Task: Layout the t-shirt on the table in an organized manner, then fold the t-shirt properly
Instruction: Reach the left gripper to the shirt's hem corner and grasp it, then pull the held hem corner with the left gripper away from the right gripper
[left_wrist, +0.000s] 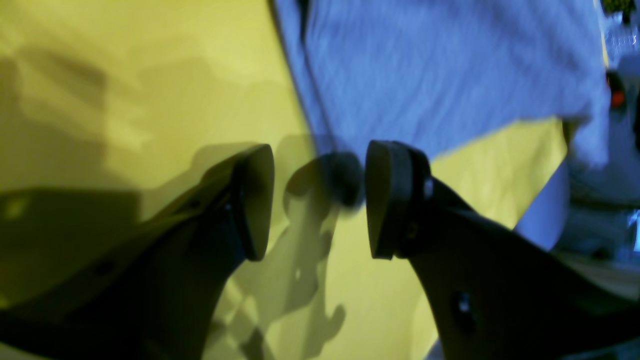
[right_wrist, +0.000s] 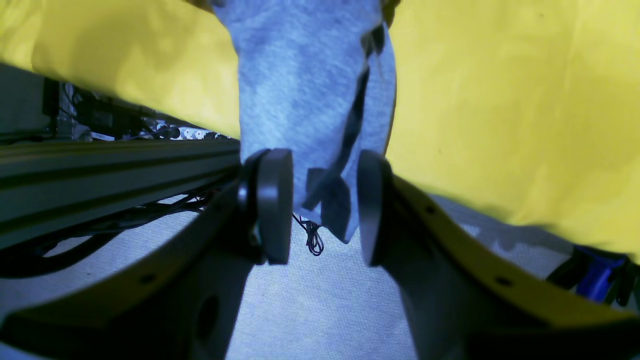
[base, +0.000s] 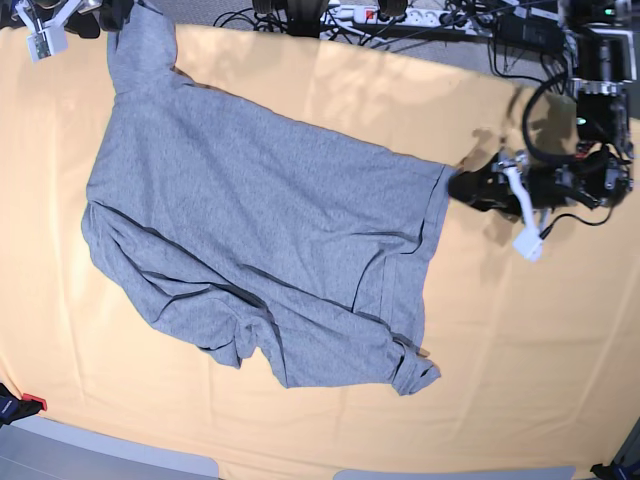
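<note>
t-shirt (base: 260, 240): grey, spread plain side up over the left and middle of the table (base: 520, 360), with rumpled folds along its lower edge and a bunched corner at the bottom right. No lettering shows from above.

My left gripper (left_wrist: 320, 200): jaws parted, nothing between them. In my left wrist view the pads stand apart over bare yellow cloth, and their shadow and the shirt's corner show in the gap, below them.

Shirt relative to my left fingers (left_wrist: 257, 200): the shirt's edge (left_wrist: 450, 80) lies just beyond the tips, its corner below the gap, but not between the pads. In the base view this gripper (base: 470, 187) sits just off the shirt's right-hand corner, close beside the hem.

My right gripper (right_wrist: 325, 205): a strip of grey fabric (right_wrist: 310, 100) with a dark trim band runs down between my two pads. The pads stand some way apart, and the cloth looks nearer the left pad. I cannot tell whether I am pinching it.

Shirt relative to my right fingers (right_wrist: 275, 205): the fabric comes in from above, passes between them and ends just past the tips, hanging over the table's far edge, with pale floor showing below it.

Right arm from above: at the top left corner of the base view, where one narrow end of the shirt (base: 145, 40) reaches up to the table's edge. The gripper itself is partly visible there.

Table: pale yellow-orange cloth, bare around the shirt on the right and at the bottom.
</note>
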